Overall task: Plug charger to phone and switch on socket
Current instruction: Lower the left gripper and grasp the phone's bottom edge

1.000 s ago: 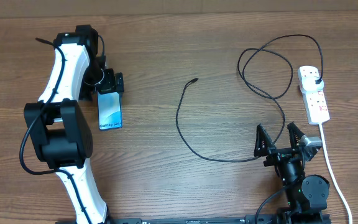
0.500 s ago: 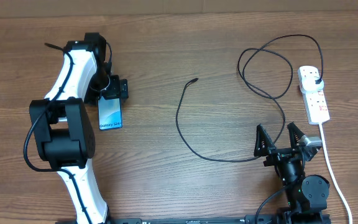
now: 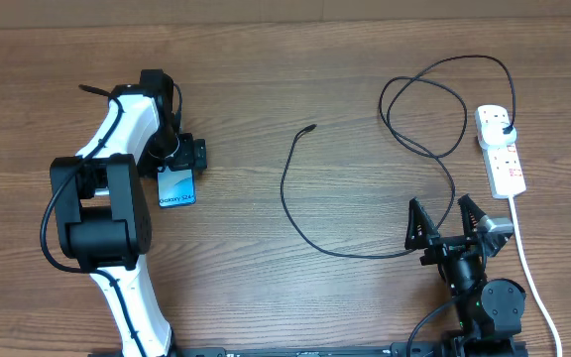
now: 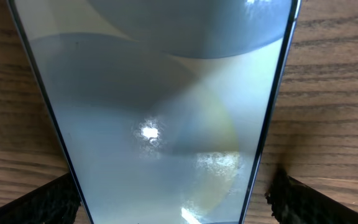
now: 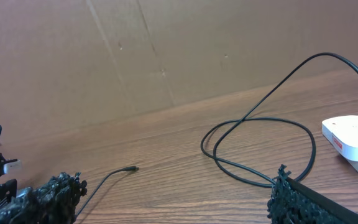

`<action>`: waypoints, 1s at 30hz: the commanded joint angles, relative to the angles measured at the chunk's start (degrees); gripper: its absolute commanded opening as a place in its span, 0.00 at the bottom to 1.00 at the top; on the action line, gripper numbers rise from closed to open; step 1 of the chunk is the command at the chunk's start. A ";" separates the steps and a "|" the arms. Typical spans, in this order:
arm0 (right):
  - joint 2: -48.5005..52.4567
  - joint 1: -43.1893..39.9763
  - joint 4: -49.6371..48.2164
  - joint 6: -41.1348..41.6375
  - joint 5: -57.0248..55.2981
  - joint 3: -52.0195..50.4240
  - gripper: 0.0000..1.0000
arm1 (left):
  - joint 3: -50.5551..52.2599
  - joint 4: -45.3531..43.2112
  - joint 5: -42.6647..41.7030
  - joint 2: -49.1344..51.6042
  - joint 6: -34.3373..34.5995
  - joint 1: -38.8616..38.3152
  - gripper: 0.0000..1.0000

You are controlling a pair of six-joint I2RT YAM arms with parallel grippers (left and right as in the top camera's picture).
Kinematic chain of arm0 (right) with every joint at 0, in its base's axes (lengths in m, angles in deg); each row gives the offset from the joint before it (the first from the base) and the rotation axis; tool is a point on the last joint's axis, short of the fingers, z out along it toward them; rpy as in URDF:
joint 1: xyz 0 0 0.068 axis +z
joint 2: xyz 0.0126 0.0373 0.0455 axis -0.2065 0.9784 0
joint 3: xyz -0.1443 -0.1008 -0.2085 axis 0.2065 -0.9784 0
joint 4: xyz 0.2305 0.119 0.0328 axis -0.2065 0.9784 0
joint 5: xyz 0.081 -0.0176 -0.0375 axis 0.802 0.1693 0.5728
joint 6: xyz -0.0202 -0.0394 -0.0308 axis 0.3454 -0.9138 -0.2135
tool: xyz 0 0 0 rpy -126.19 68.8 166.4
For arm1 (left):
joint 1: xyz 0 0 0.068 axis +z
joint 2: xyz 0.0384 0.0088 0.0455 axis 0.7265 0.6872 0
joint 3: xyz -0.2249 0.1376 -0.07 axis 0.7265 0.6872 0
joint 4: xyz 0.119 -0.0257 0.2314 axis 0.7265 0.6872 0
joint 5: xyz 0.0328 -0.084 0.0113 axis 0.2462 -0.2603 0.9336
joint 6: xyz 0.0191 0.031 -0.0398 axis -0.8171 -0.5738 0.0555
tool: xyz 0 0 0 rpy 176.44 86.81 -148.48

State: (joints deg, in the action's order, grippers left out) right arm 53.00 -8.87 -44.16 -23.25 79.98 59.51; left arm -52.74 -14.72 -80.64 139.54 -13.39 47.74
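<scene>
One at a time, probably: parking the right gripper (image 3: 446,220) spread wide and empty at the near edge, beside the long thin black charger cable (image 3: 284,186). Farther out, straddling the top of the slim blue-screened smartphone (image 3: 175,185) with the left gripper (image 3: 179,157), likely steadying it for plugging. Revealing only in the left wrist view the open pads (image 4: 303,202) flanking its frame, unclamped. Far right, feeding the cable from the small white power strip (image 3: 501,149).
</scene>
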 commanded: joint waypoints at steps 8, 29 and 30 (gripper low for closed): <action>-0.68 0.15 -0.20 0.04 -0.37 -0.61 1.00 | 1.92 -0.92 -5.88 1.09 -0.83 -0.90 0.91; -0.68 0.15 -0.20 0.07 -0.37 -0.61 1.00 | 1.92 0.90 -5.27 1.09 8.13 -10.19 0.89; -0.68 0.15 -0.20 0.07 -0.37 -0.61 1.00 | 1.92 1.14 -4.20 1.09 8.02 -10.19 0.89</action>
State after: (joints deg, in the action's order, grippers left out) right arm 53.00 -8.87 -44.13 -23.22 80.00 59.51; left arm -52.59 -14.26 -81.95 139.41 -7.38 37.95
